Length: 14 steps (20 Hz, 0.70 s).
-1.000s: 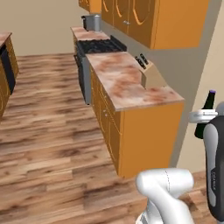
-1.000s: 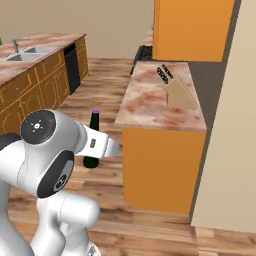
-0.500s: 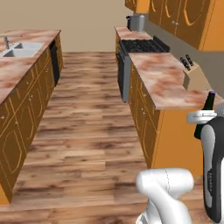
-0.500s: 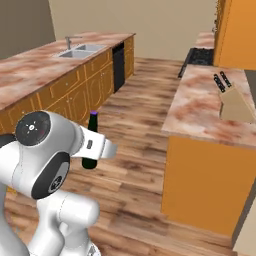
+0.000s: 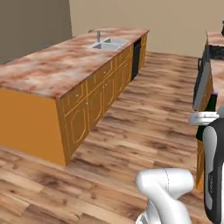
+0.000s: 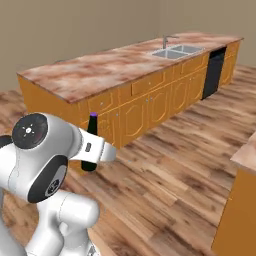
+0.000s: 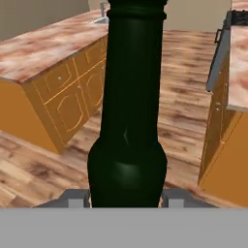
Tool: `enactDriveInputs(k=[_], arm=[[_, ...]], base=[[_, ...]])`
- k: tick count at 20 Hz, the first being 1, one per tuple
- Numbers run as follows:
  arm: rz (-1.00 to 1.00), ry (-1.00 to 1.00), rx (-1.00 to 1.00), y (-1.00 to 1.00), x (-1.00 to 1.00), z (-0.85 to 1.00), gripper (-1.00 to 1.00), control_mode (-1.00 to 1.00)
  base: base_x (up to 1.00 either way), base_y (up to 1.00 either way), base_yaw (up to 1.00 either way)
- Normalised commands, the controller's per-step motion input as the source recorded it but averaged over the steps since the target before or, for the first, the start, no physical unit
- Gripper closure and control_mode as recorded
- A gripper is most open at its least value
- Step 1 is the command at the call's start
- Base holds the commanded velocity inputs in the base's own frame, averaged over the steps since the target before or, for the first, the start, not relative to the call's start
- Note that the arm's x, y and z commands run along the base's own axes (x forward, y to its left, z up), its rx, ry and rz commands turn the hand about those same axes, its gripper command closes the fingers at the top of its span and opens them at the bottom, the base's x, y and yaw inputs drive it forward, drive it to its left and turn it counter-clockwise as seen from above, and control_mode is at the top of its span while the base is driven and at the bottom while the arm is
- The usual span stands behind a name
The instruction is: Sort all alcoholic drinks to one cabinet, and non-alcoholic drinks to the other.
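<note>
A slim dark green-black glass bottle [image 5: 210,106] with a purple cap, one of the alcoholic drinks, is held upright in the air beside my arm. My gripper [image 5: 202,118] is shut on its middle. From the right base view the bottle [image 6: 90,143] stands out against the island's cabinet fronts, with the gripper [image 6: 101,151] around it. In the hand view the bottle [image 7: 128,121] rises straight up the middle, and the gripper [image 7: 126,198] clamps its middle from both sides. The non-alcoholic drinks are out of view.
A long island counter [image 5: 57,70] with a sink [image 5: 107,43] and a black dishwasher [image 5: 136,59] runs along the left. A second counter [image 5: 216,70] lies at the right edge, close to the arm. Wood floor [image 5: 148,118] is open between them.
The whole picture has shifted: the camera has turned from the stove-side counter with the knife block toward the sink island. The bottle stays in the shut gripper.
</note>
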Motion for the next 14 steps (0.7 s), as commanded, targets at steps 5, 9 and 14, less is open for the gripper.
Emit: enactDriveInputs(k=[5, 9, 14], arm=[[0.00, 0.00, 0.00, 0.00, 0.00, 0.00, 1.00, 1.00], [0.00, 0.00, 0.00, 0.00, 0.00, 0.00, 1.00, 1.00], [0.00, 0.00, 0.00, 0.00, 0.00, 0.00, 1.00, 1.00]], base=[[0.00, 0.00, 0.85], [0.09, 0.00, 0.80], [0.28, 0.00, 0.72]])
